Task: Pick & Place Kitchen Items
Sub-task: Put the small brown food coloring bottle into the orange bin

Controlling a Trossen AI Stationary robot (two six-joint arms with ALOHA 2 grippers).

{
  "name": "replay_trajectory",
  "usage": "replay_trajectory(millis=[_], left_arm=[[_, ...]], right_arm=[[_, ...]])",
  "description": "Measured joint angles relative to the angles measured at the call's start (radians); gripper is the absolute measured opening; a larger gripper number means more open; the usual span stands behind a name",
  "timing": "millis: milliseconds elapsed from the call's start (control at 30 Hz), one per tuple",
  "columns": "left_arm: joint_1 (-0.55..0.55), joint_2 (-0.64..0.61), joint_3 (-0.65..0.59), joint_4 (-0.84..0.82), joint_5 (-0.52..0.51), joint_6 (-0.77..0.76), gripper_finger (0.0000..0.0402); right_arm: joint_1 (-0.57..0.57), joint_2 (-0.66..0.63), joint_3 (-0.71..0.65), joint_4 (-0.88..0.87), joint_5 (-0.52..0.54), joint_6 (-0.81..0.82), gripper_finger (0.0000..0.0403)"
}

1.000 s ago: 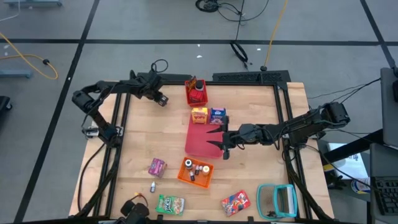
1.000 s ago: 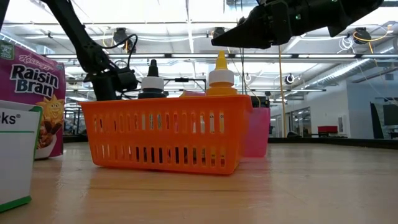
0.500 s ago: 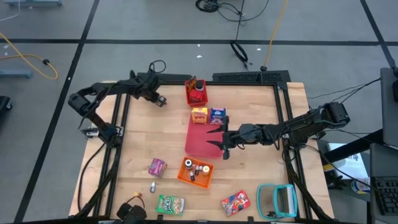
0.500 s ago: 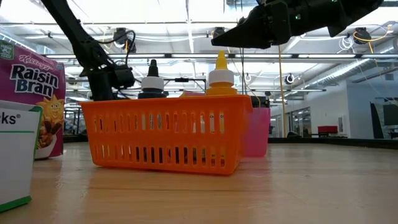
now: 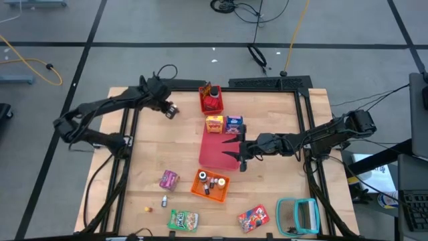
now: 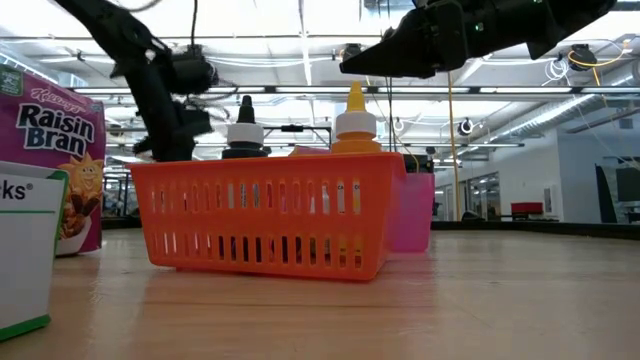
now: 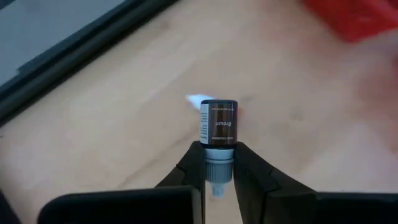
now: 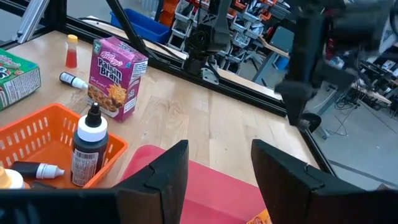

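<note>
Left wrist alone shows fingers [image 7: 220, 163] pinching brown bottle [image 7: 218, 123].

A tiny brown-labelled bottle [image 7: 218, 127] is pinched by its white cap, held above the wood. A yellow carton [image 5: 214, 124] and a blue carton [image 5: 233, 124] stand side by side. The pink-purple Raisin Bran carton [image 5: 168, 179] stands near the green packet [image 5: 182, 219] and the orange basket.

Pale, smooth wood grain with a light sheen covers the table [image 5: 154, 154], framed in matt black metal. The orange basket [image 6: 265, 215] is slotted, moulded plastic; a flat red mat [image 5: 217, 150] looks matt. The Raisin Bran carton [image 8: 115, 74] is printed cardboard. The small brown bottle [image 7: 217, 124] seems glossy plastic with a paper label, pinched by matt black fingers [image 7: 258, 177].
</note>
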State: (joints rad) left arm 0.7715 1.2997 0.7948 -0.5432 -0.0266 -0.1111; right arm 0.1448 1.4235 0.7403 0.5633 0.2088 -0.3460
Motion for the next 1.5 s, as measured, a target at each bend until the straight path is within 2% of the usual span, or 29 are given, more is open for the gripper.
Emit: replay_trajectory(millis=[367, 833, 1133, 1300, 1500], left_arm=[[-0.273, -0.159, 0.000, -0.041, 0.001, -0.047, 0.0041], [-0.630, -0.176, 0.001, -0.017, 0.001, -0.141, 0.0042], [-0.884, -0.166, 0.001, 0.175, -0.004, -0.165, 0.0042], [-1.002, -0.152, 0.002, 0.264, -0.066, -0.189, 0.0042], [-1.108, -0.073, 0.001, 0.384, -0.097, -0.225, 0.0042]], right_arm=[[0.000, 0.000, 0.000, -0.001, 0.003, 0.020, 0.0169], [0.000, 0.000, 0.000, 0.000, 0.003, 0.020, 0.0169], [-0.001, 0.000, 0.000, 0.000, 0.004, 0.019, 0.0169], [-0.001, 0.000, 0.000, 0.000, 0.004, 0.019, 0.0169], [-0.001, 0.000, 0.000, -0.003, 0.004, 0.019, 0.0169]])
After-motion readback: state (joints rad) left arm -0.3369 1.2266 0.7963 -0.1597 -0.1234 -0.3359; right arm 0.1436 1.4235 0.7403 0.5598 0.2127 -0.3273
